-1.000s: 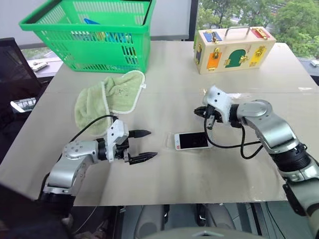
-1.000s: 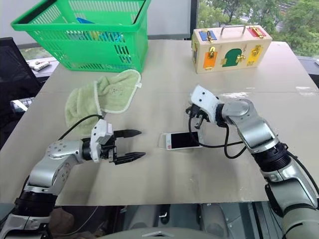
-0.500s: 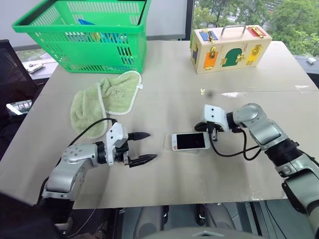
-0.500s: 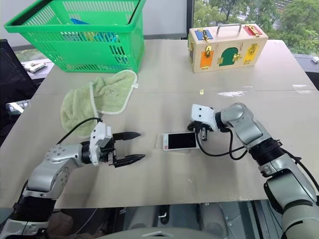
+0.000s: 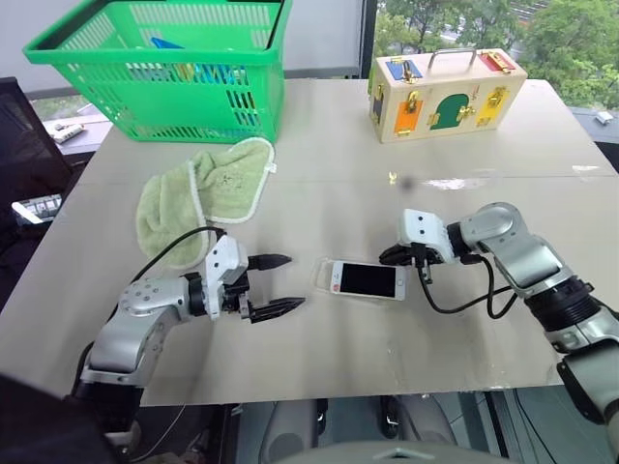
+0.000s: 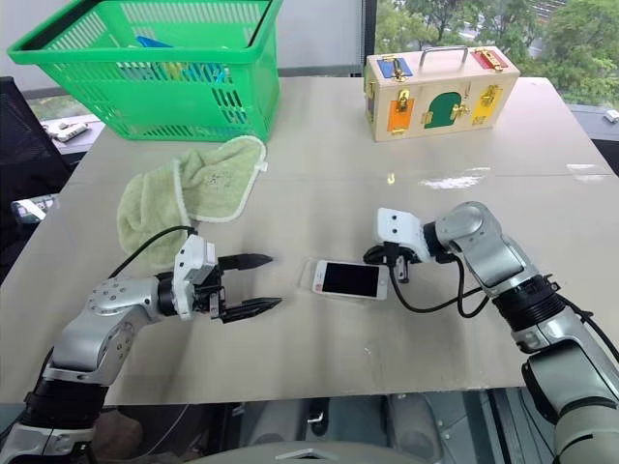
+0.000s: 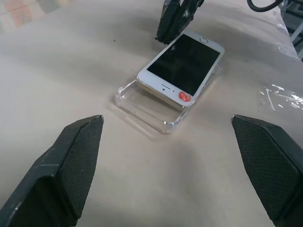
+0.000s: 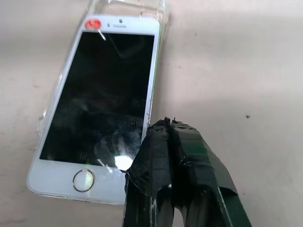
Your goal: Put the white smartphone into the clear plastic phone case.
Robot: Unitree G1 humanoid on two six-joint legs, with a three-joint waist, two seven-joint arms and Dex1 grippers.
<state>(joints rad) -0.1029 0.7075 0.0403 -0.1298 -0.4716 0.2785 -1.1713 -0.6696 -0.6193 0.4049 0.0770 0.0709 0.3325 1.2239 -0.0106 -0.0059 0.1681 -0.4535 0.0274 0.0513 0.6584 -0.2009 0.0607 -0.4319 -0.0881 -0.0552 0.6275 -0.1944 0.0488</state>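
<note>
The white smartphone [image 5: 366, 279] lies screen up on the table's middle, resting on the clear plastic phone case [image 5: 320, 275]. It sits shifted toward its home-button end, so the case's [image 7: 142, 101] other end shows bare past the phone [image 7: 187, 61]. My right gripper [image 5: 392, 257] is shut, its taped tips [image 8: 163, 127] at the phone's [image 8: 102, 90] home-button corner; touching or just above, I cannot tell. My left gripper [image 5: 280, 284] stands open a short way to the left of the case, pointing at it, nothing between its fingers [image 7: 71, 165].
A pale green towel [image 5: 208, 193] lies behind my left arm. A green basket [image 5: 164, 68] stands at the back left, a wooden latch box [image 5: 445, 92] at the back right. A black cable [image 5: 455, 307] loops on the table under my right wrist.
My right gripper has swung down and nearer, from behind the phone to its right end. The phone has turned slightly on the case. The left arm has kept still.
</note>
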